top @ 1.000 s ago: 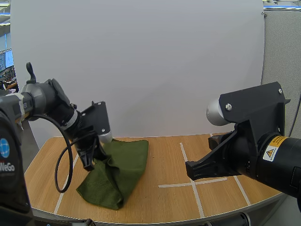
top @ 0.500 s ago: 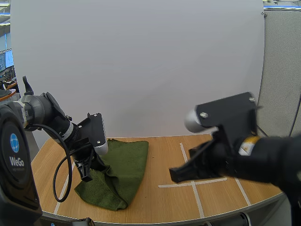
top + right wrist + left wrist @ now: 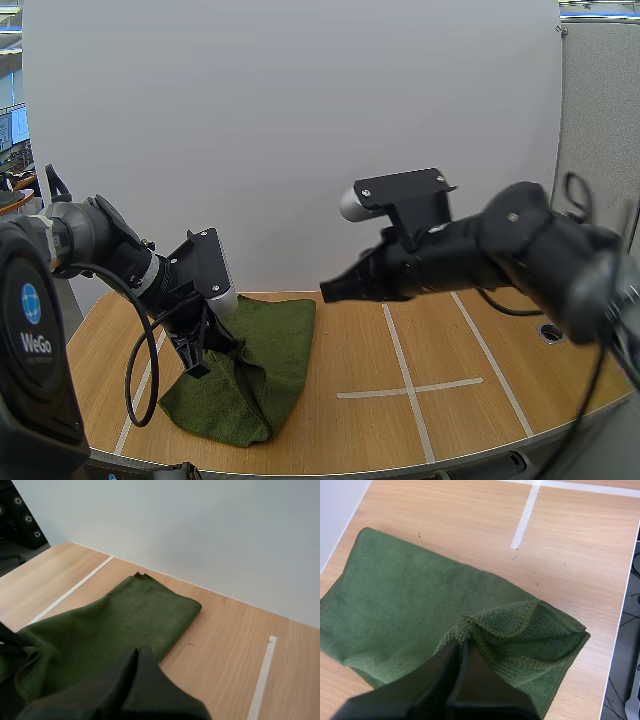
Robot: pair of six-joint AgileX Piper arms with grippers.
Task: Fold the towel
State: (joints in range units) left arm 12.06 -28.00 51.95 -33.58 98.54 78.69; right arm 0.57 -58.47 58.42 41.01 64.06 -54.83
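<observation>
A dark green towel (image 3: 265,345) lies on the left part of the wooden table (image 3: 350,440), flat at the back and bunched into loose folds at the front. My left gripper (image 3: 197,364) is down on the bunched left side. In the left wrist view its tips (image 3: 460,644) are shut on a raised, doubled edge of the towel (image 3: 405,590). My right gripper (image 3: 326,292) hovers near the towel's far right corner. In the right wrist view it (image 3: 140,652) is shut on nothing, one dark wedge high above the towel (image 3: 130,615).
White tape lines form a cross (image 3: 408,388) on the right half of the table, and another strip (image 3: 135,395) runs along the left. A white wall (image 3: 300,150) stands close behind the table. A small round hole (image 3: 546,332) sits at the far right.
My right arm has swung from the near right across the table to the towel's far right corner. The left gripper dipped, then lifted slightly, still holding the towel's bunched edge.
</observation>
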